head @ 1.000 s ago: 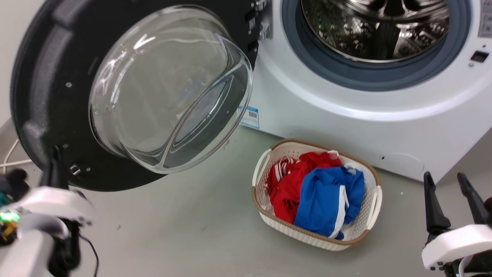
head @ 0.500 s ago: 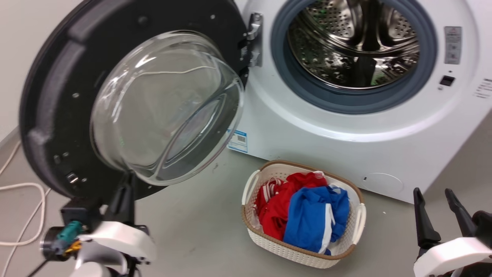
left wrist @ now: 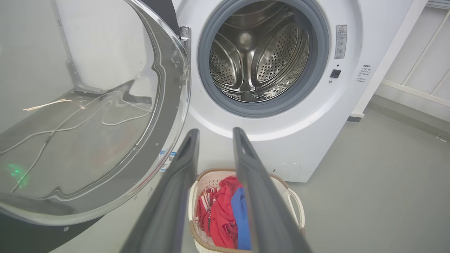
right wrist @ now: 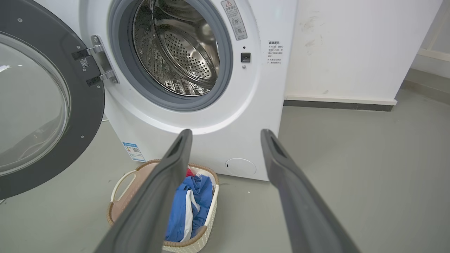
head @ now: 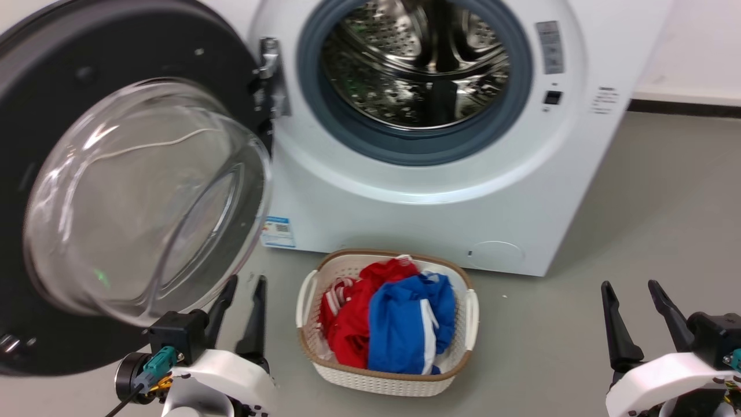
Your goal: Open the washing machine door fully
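The head camera has swung since half a second ago, so the whole scene sits further left in its view. Against the door, the left gripper (head: 246, 282) has shifted from under the black lower rim to just beside the right edge of the glass bowl.

The washing machine door (head: 145, 197) stands swung out on its hinge (head: 272, 75) to the left of the washing machine (head: 417, 202). Its inner face and bulging bowl are turned toward the robot, and the steel drum (head: 414, 63) is fully exposed.

In the left wrist view the door (left wrist: 88, 140) lies left of the left gripper (left wrist: 216, 130) and close to it without touching. The gripper's fingers are parted by a modest gap, hold nothing, and point at the machine's front.

The right gripper (head: 630, 285) hangs low on the right, well apart from the door. In its own wrist view (right wrist: 226, 131) the jaws stand wider and are also empty.

On the floor between the two grippers, just in front of the machine, sits a laundry basket (head: 376, 385) with red clothes (head: 353, 324) and blue clothes (head: 405, 324). A blue label sticker (head: 277, 231) shows on the machine's lower left corner, beside the door's edge.
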`<state>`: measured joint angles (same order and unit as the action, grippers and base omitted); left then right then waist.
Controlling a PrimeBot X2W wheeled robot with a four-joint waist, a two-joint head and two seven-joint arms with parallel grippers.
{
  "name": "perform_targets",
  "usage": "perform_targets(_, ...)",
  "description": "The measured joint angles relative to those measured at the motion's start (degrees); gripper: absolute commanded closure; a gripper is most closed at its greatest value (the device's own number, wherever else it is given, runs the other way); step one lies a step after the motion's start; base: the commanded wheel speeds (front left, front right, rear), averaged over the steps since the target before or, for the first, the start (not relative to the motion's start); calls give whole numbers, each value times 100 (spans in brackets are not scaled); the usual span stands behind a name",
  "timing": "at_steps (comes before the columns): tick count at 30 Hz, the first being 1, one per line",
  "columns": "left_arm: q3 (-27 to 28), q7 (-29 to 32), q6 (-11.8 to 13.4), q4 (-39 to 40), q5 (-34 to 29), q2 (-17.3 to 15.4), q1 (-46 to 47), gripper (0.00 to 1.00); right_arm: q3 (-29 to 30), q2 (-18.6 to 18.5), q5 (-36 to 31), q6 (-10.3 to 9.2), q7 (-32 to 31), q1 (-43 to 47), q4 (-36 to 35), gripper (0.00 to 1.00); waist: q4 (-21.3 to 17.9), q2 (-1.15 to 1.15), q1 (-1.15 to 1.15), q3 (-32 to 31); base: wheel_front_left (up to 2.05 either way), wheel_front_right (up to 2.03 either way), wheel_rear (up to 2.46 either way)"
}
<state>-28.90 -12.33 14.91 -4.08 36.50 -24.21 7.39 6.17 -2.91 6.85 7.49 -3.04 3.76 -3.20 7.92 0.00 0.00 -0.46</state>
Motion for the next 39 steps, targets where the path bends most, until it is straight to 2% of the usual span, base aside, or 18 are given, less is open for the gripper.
perform_targets(11, 44, -74, 101, -437, -51, 14, 15, 0, -167, 0, -90, 1, 30, -72, 53, 0, -912, 0, 0, -90, 0, 0, 0)
perform_targets(17, 104, -147, 205, -489, -107, 37, -17, 0, -196, 0, -79, 0, 85, -33, 81, 0, -1187, 0, 0, -152, 0, 0, 0)
perform_targets(27, 146, -198, 376, -457, -208, 30, -116, 0, -244, 0, -70, 0, 157, -31, 122, 0, -1090, 0, 0, -177, 0, 0, 0)
perform_targets(39, 134, -207, 423, -371, -307, 0, -122, 0, -240, 0, -44, 1, 200, -53, 160, 0, -956, 0, 0, -154, 0, 0, 0)
